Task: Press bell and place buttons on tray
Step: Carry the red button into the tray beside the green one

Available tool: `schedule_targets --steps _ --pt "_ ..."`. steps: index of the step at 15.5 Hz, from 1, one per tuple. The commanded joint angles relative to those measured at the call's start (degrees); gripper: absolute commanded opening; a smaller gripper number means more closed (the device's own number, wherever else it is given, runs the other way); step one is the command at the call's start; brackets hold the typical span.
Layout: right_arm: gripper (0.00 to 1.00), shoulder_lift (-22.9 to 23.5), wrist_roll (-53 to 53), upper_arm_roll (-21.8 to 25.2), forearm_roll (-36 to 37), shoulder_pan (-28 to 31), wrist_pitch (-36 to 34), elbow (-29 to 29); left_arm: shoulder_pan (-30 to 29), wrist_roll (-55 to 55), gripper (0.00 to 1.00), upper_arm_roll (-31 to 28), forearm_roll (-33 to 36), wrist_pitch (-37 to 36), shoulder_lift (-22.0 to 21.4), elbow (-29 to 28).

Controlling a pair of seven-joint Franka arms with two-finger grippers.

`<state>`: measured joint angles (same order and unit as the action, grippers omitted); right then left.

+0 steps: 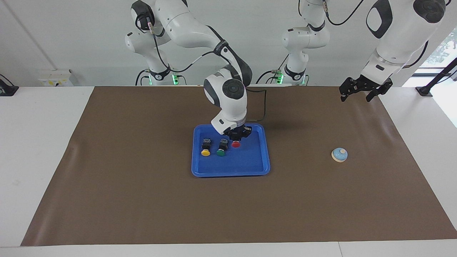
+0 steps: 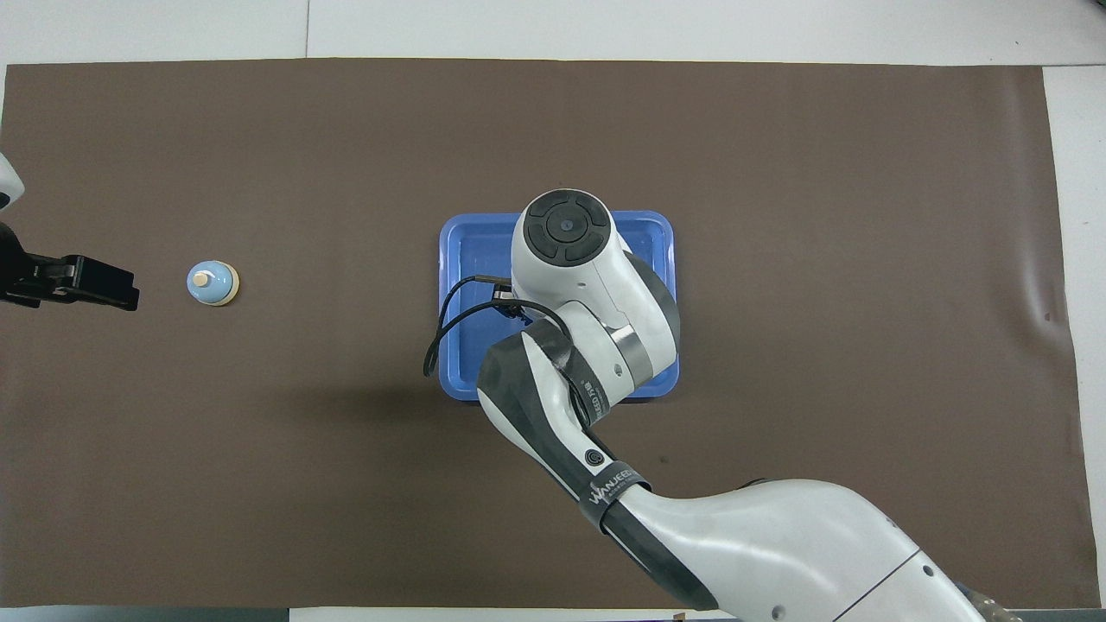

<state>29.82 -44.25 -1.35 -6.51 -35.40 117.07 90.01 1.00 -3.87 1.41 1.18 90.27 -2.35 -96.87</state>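
Facing view is showing the right gripper (image 1: 238,137) hanging over the tray (image 1: 257,167), clamping the red button (image 1: 235,144) by its black body, red cap pointing away from the robots. The button is sitting just beside the green button (image 1: 221,150), toward the left arm's end; the yellow button (image 1: 205,150) is lying next along, toward the right arm's end. Judging by the gap, free tray floor is lying directly beneath, so the release is probably calling for a short drop. The left gripper (image 1: 364,89) is waiting wide open over the mat's edge, clearly the nearer arm to the bell (image 1: 339,155), which is standing about level with that gripper.
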Motion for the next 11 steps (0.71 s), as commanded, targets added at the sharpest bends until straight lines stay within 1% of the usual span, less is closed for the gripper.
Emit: schedule_targets --steps 1,4,7,8,9,10,11 --pt "0.00 1.99 -1.19 0.12 -0.96 -0.64 1.76 -1.24 -0.12 0.54 1.00 0.09 0.40 0.17 -0.90 -0.34" --pt "0.00 1.99 -2.06 0.03 -1.39 -0.46 4.30 -0.02 -0.12 0.54 1.00 0.09 0.40 0.17 -0.90 -0.34" --pt "0.00 2.17 -2.41 0.03 -1.48 -0.46 5.01 0.43 -0.12 0.54 1.00 0.09 0.40 0.17 -0.90 -0.34" --pt "0.18 2.17 -2.50 0.03 -1.57 -0.46 5.01 0.43 -0.12 0.54 1.00 0.09 0.40 0.08 -0.90 -0.34" --pt "0.46 2.17 -2.50 0.03 -1.49 -0.38 4.93 0.43 -0.12 0.54 1.00 0.09 0.40 0.17 -0.90 -0.34" --pt "0.78 2.17 -2.50 0.03 -1.48 -0.46 4.84 0.43 -0.12 0.54 1.00 0.09 0.40 0.17 -0.90 -0.34" --pt "1.00 2.17 -2.50 0.03 -1.48 -0.46 4.58 0.34 -0.12 0.54 1.00 0.09 0.40 0.17 -0.90 -0.34"
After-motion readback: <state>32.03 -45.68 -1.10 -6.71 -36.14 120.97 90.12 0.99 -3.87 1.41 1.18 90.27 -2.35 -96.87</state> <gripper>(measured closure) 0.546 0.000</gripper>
